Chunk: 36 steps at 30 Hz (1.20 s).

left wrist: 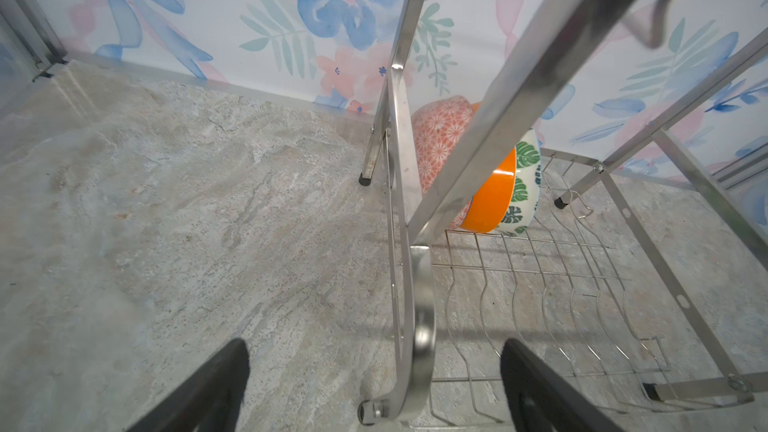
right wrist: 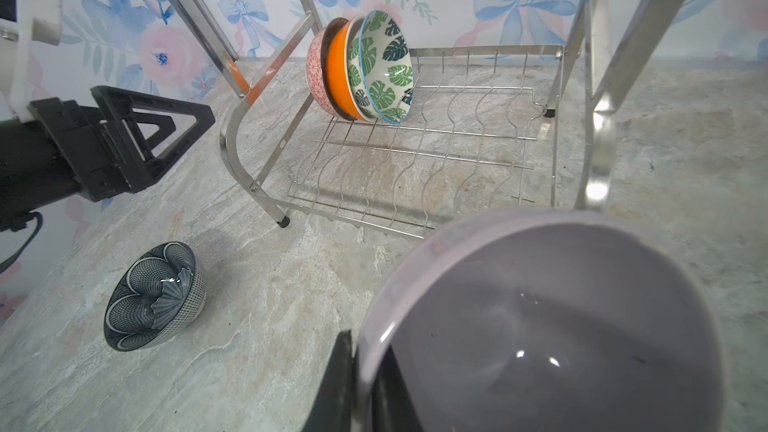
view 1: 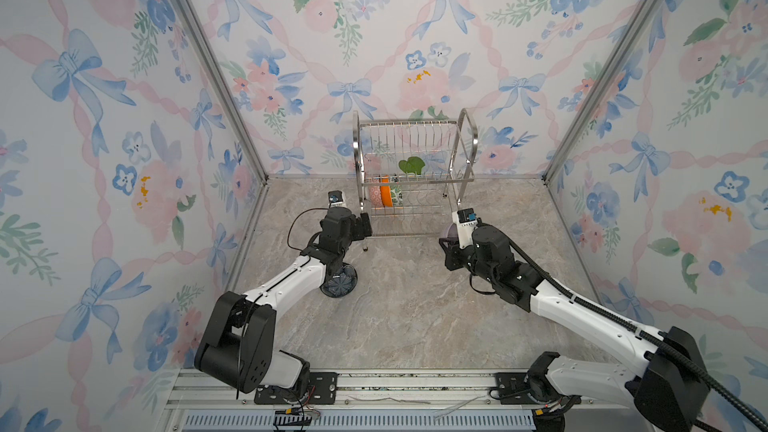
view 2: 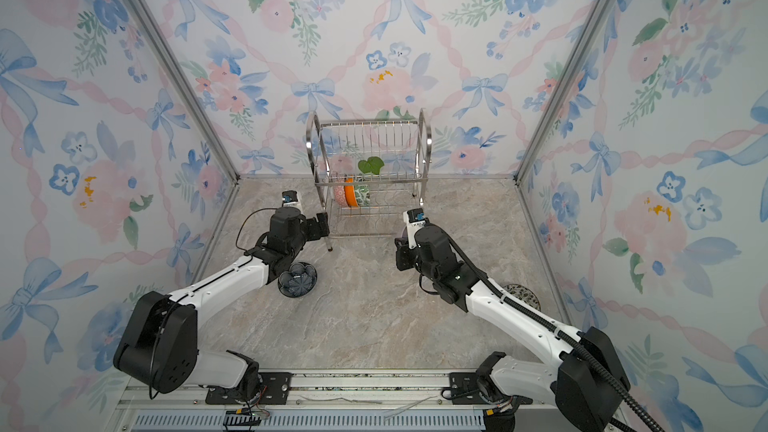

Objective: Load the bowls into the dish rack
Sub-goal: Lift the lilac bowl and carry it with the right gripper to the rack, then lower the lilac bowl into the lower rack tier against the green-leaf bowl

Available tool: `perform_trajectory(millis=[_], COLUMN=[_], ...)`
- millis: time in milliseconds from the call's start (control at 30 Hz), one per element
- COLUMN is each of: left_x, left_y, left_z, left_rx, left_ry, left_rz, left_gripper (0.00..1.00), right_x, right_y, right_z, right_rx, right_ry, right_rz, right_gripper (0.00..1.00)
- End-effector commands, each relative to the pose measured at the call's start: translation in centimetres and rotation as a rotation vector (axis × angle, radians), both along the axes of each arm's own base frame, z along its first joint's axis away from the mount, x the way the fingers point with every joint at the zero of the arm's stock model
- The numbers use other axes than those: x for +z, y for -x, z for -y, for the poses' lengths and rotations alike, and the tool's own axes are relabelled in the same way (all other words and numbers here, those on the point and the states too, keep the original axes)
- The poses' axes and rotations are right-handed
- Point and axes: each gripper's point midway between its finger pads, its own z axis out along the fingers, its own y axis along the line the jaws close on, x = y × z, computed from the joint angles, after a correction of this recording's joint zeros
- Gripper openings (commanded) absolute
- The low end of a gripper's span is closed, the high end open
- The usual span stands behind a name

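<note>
The dish rack [view 1: 356,147] [view 2: 423,147] stands at the back of the table. On its lower tier, at the left end, three bowls stand on edge: pink-patterned [right wrist: 313,72], orange [right wrist: 337,68] and green leaf-print [right wrist: 382,72]. My right gripper [right wrist: 361,351] is shut on the rim of the lilac bowl [right wrist: 561,326] [view 1: 449,234], held just right of the rack's front. My left gripper [left wrist: 374,344] [view 1: 365,224] is open, its jaws just left of the rack's front left frame [left wrist: 401,184]. A dark blue bowl [view 1: 340,282] [right wrist: 156,295] sits on the table under the left arm.
A black-and-white floral bowl [view 2: 523,295] lies on the table at the right, partly behind the right arm. Flowered walls close in the left, back and right sides. The rack's upper tier [view 1: 409,126] hangs over the lower one.
</note>
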Motion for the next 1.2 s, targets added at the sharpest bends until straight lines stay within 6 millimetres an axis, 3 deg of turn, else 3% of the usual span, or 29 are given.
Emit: perform_trajectory(millis=[0, 167, 500, 733, 1067, 1167], left_x=[-0.3, -1.1, -2.2, -2.8, -3.8, -4.0], left_y=[-0.9, -1.6, -2.3, -2.6, -2.7, -2.7], left_z=[1.4, 1.8, 2.2, 2.6, 1.8, 1.7], left_rx=[-0.051, -0.057, -0.072, -0.082, -0.046, -0.042], left_ry=[0.058, 0.051, 0.023, 0.017, -0.027, -0.041], left_rz=[-0.016, -0.036, -0.057, -0.070, -0.089, -0.097], left_gripper=[0.93, 0.87, 0.57, 0.56, 0.34, 0.26], right_x=[3.1, 3.6, 4.1, 4.1, 3.9, 2.8], right_y=[-1.1, -2.7, -6.1, -7.8, -10.0, -11.3], right_z=[-2.1, -3.7, -5.1, -6.4, -7.3, -7.4], right_rx=[0.044, 0.065, 0.067, 0.077, 0.070, 0.061], right_ry=[-0.088, -0.165, -0.268, -0.293, -0.355, -0.374], right_rz=[0.094, 0.095, 0.079, 0.077, 0.077, 0.048], right_gripper=[0.00, 0.00, 0.00, 0.00, 0.00, 0.00])
